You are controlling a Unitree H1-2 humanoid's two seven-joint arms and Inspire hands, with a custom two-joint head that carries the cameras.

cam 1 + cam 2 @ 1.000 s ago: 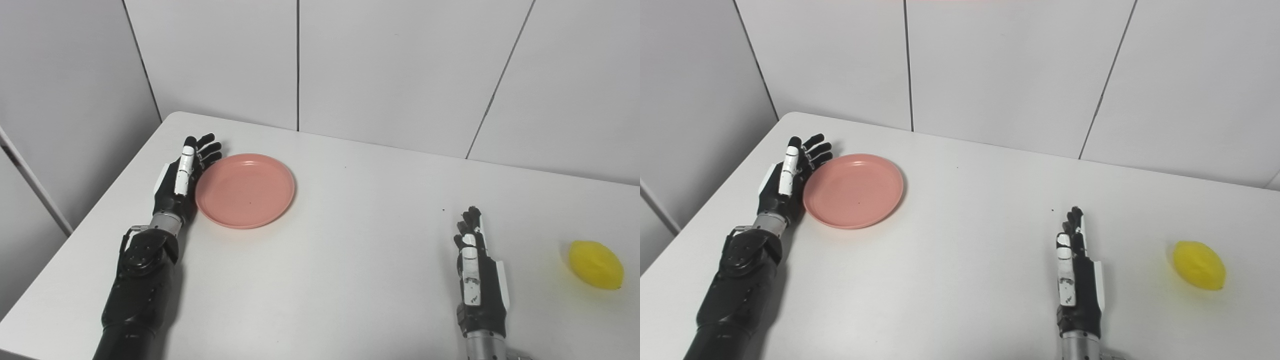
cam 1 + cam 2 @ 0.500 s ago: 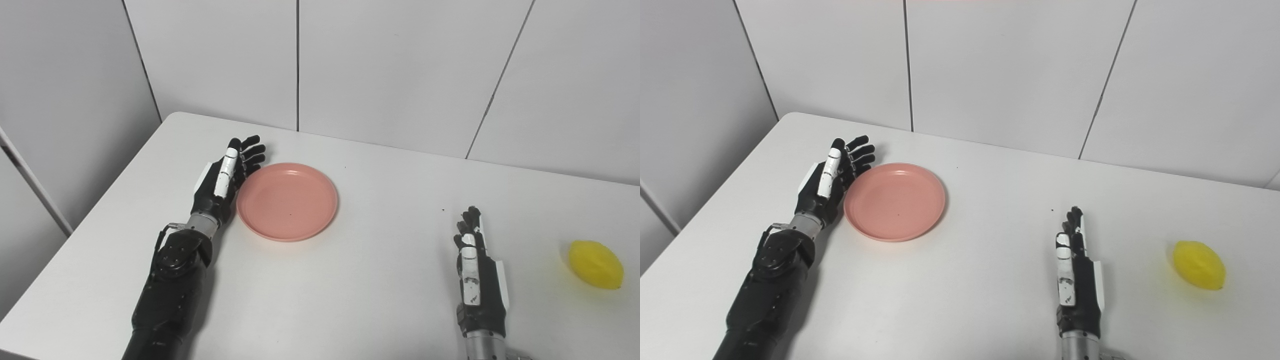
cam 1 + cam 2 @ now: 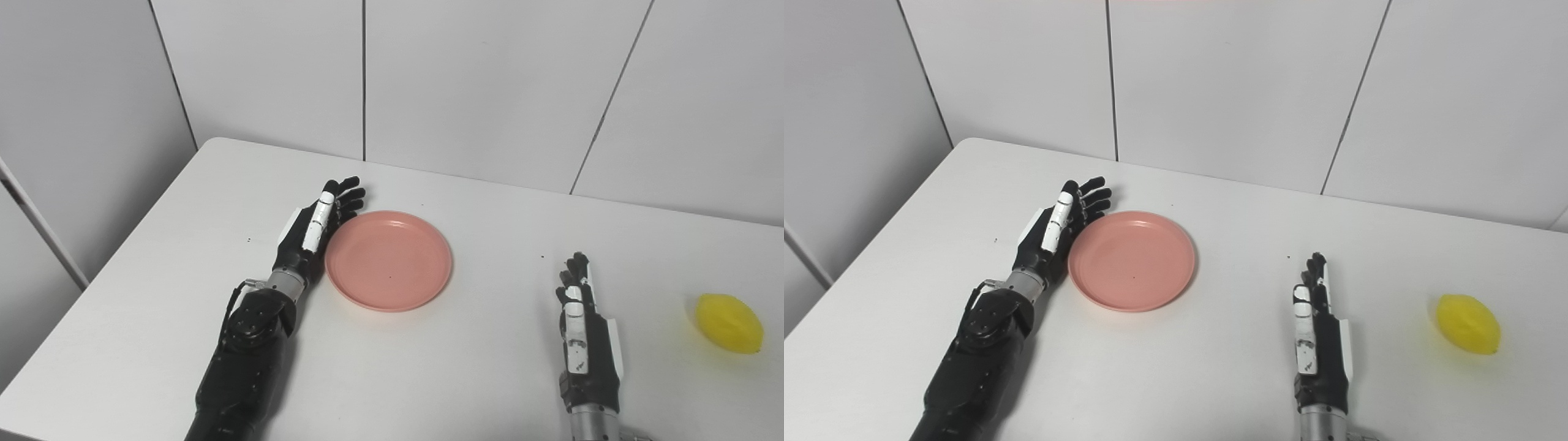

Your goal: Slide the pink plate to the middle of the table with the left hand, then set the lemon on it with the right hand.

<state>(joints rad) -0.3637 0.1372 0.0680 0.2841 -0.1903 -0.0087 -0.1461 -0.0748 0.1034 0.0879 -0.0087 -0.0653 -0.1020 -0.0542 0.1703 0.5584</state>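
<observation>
The left hand (image 3: 315, 236) stands on edge with its fingers straight and apart, gripping nothing, its palm side flat against the left rim of the pink plate (image 3: 389, 260). The plate sits left of the table's (image 3: 429, 367) centre, nearer the far edge than the near one. It looks light, rigid and smooth-bottomed, so it should slide easily under a sideways push low on the rim. The right hand (image 3: 582, 331) rests on edge toward the near edge, fingers extended, empty. The lemon (image 3: 729, 323) lies near the right edge, untouched; small, rounded and likely to roll, it is best wrapped around its middle.
</observation>
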